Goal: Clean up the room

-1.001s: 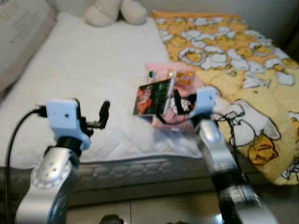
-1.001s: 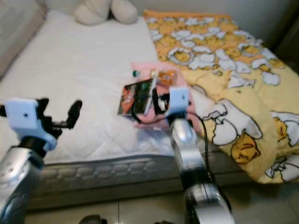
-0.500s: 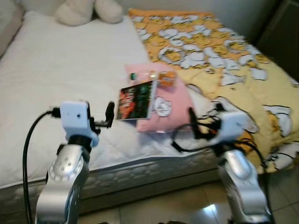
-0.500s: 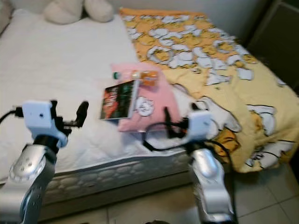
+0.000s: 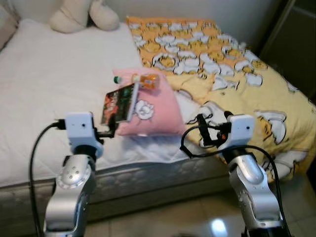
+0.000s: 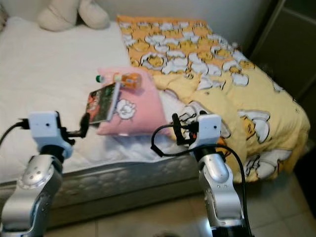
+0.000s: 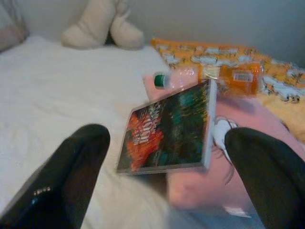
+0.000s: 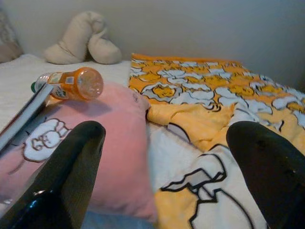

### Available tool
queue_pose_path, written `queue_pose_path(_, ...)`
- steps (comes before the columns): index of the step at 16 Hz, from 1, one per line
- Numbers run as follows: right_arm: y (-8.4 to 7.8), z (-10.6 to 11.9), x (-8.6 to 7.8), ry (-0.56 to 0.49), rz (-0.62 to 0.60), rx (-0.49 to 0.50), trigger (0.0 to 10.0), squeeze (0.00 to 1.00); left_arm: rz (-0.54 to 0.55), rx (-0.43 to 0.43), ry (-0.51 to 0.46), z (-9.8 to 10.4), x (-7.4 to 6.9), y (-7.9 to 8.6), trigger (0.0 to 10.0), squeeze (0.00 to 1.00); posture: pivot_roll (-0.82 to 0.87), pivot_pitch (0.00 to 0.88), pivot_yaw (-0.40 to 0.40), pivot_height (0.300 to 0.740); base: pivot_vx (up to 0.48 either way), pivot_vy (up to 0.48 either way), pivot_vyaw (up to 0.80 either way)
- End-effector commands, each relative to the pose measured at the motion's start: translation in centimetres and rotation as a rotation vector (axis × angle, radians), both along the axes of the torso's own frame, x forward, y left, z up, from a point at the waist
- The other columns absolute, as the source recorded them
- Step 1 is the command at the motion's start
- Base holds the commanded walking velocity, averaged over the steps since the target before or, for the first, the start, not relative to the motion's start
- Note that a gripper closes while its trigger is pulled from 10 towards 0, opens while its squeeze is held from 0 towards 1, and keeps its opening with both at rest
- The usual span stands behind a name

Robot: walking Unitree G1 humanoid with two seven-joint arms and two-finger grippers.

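A pink pillow [image 5: 153,111] lies on the white bed [image 5: 44,74] near its front edge. A dark book [image 5: 118,102] leans on the pillow's left side, and an orange bottle [image 5: 138,80] lies along its far end. My left gripper [image 5: 111,129] is open, just in front of the book [image 7: 167,129] at the pillow's near left corner. My right gripper [image 5: 203,131] is open too, to the right of the pillow [image 8: 109,143] over the bed's edge, and it holds nothing. The bottle [image 8: 71,83] faces it end on.
A yellow patterned blanket [image 5: 222,64] covers the bed's right half and hangs over the front right corner. A cream plush toy [image 5: 81,15] sits at the head of the bed. Dark furniture [image 5: 296,44] stands at the right. Tiled floor [image 5: 163,217] lies below.
The camera has swung right. My right gripper has drawn back from the book and pillow to the pillow's right side. The left gripper now sits closer to the book.
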State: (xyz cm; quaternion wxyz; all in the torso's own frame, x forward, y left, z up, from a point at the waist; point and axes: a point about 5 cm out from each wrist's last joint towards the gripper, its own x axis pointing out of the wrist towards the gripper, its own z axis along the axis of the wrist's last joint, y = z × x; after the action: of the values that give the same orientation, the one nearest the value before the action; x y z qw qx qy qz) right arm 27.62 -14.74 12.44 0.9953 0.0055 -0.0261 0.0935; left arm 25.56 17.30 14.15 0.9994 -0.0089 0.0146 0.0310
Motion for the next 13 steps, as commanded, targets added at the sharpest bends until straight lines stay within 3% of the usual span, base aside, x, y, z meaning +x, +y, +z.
queue_pose_path(1,-0.3,-0.5,0.1,0.028,-0.004,-0.013,10.0,0.0,-0.048,-0.022,-0.027,0.4,0.2,-0.9,10.0,0.0,-0.05,0.0,-0.04,0.74,0.0,0.0,0.0)
queue_pose_path(6,0.6,-0.2,1.0,0.027,0.061,-0.008,10.0,0.0,-0.004,-0.019,-0.086,1.3,0.3,-0.5,10.0,0.0,-0.04,0.0,-0.045,0.74,0.474,0.0,0.0)
queue_pose_path(11,0.6,-0.1,1.7,0.026,0.07,-0.013,10.0,0.0,-0.02,-0.001,-0.109,2.1,0.5,-1.1,10.0,0.0,-0.03,0.0,-0.048,0.74,0.473,0.0,0.71)
queue_pose_path(13,0.6,-0.6,1.9,0.049,0.061,-0.009,10.0,0.0,-0.019,-0.001,-0.112,2.2,0.6,-1.1,10.0,0.0,-0.02,0.0,-0.048,0.74,0.48,0.0,0.0)
